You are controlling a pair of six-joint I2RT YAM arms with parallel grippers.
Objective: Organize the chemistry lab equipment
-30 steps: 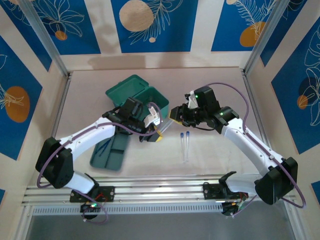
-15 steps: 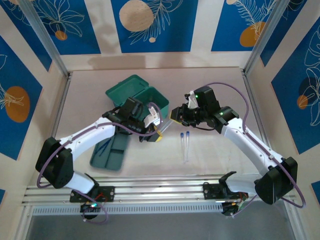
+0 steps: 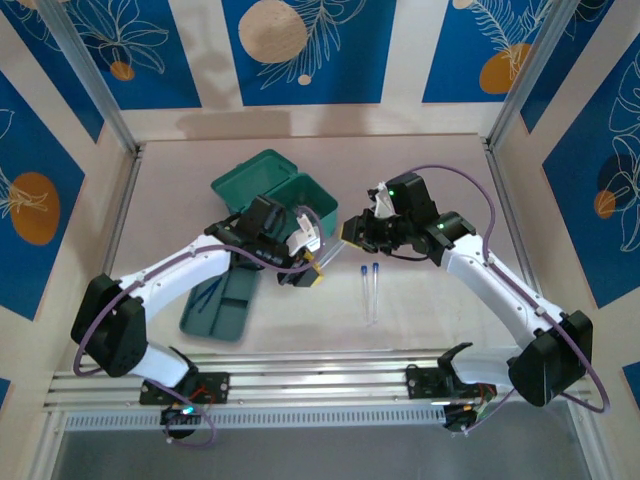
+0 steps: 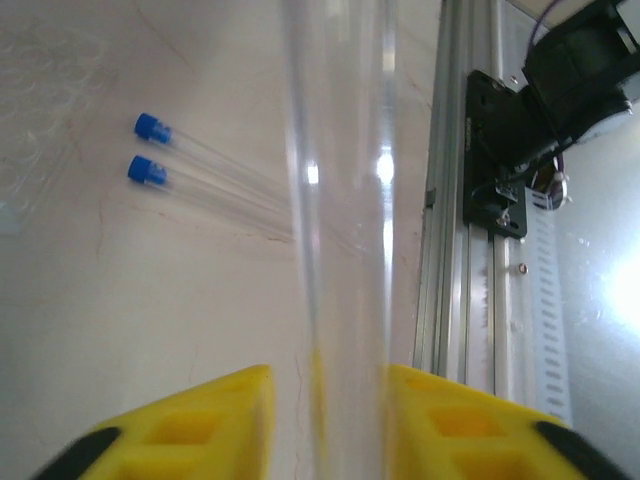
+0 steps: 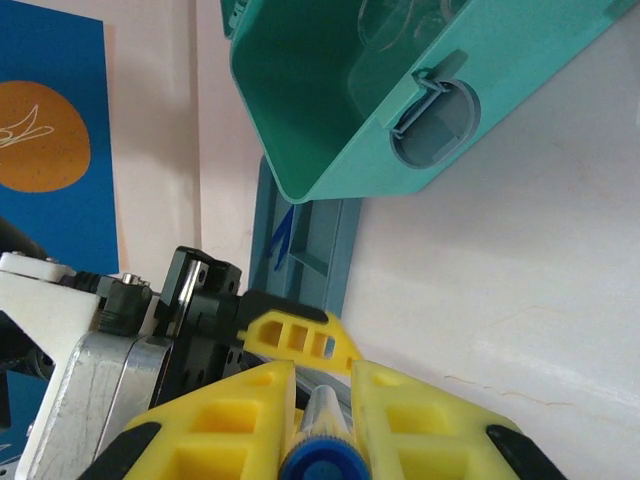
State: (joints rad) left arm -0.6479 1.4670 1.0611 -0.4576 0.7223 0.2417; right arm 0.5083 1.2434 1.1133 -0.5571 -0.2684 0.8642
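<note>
A thin clear tube [image 4: 340, 200] runs between my two grippers above the table. My right gripper [image 5: 322, 420] is shut on its blue-capped end [image 5: 322, 462]. My left gripper [image 4: 330, 420] is open around the tube's other end, with a gap beside its left finger. The two grippers meet near the table's middle, left [image 3: 312, 262] and right [image 3: 345, 232]. Two more blue-capped tubes [image 3: 370, 290] lie side by side on the table, also in the left wrist view [image 4: 200, 165]. The teal case [image 3: 270, 190] stands open behind. The dark-green tray [image 3: 222, 305] holds blue tweezers [image 3: 208, 295].
An aluminium rail [image 3: 320, 375] runs along the near table edge, with the arm mounts [image 4: 505, 160] on it. Patterned walls enclose the table on three sides. Clear glassware shows inside the case [image 5: 400, 20]. Bare table lies right of the two loose tubes.
My right gripper has closed on the tube's capped end. My left gripper's fingers have parted from the tube. Both arms otherwise hold their places.
</note>
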